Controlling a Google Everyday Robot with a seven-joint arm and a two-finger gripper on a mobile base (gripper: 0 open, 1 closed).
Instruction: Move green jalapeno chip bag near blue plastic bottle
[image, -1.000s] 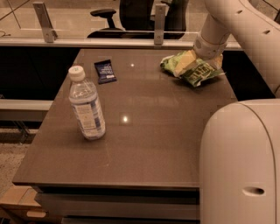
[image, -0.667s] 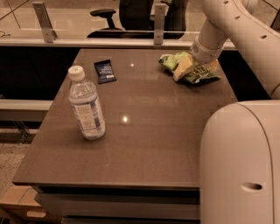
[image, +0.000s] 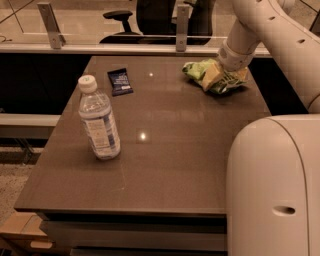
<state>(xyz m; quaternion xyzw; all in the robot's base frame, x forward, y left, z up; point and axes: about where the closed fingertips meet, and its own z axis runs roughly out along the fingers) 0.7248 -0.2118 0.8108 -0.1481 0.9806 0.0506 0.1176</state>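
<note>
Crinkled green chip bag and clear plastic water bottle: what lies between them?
Camera view: only bare brown tabletop; the dark-blue flat packet sits behind that line. The gripper is at the bag.

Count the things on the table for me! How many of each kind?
Bottles: 1, the blue plastic bottle
Chip bags: 1, the green jalapeno chip bag, with the gripper at it, far right
Small packets: 1, the dark-blue packet
Total: 3
</note>
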